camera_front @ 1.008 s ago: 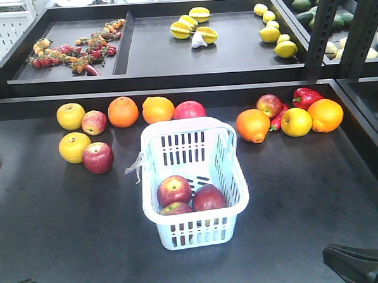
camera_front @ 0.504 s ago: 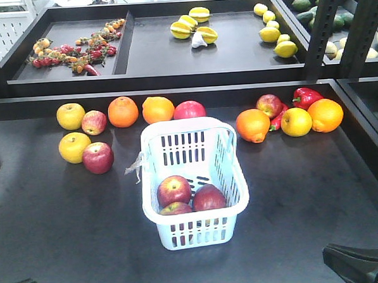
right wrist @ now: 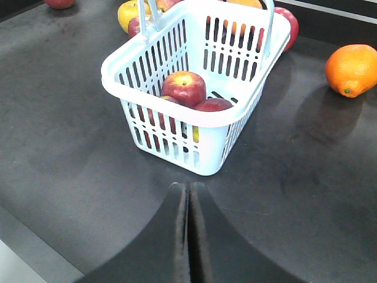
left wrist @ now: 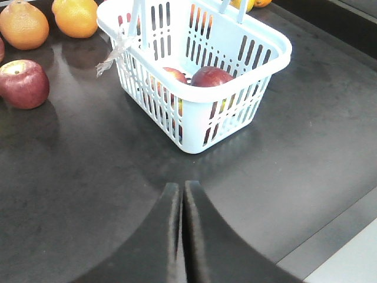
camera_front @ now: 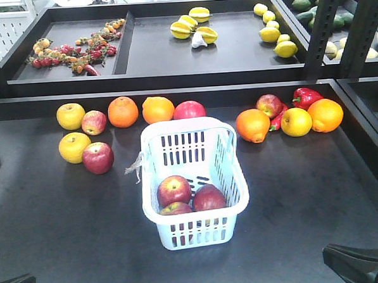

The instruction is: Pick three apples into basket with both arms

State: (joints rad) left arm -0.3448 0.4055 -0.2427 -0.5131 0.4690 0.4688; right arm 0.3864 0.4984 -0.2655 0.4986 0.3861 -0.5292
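Here the basket [left wrist: 197, 127] of apples [left wrist: 211, 76] sits beyond the closed left pincer [left wrist: 181, 194].

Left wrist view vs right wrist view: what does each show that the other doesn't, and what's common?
Only the left wrist view shows the basket's whitish tag, the loose red apple on the table beside the basket, and two oranges at the top left. Only the right wrist view shows the lone orange off to the basket's other side, and all three apples inside; the left wrist view shows two of them partly over the rim. Both show the basket with apples in it and a gripper with shut jaws: left gripper, right gripper.
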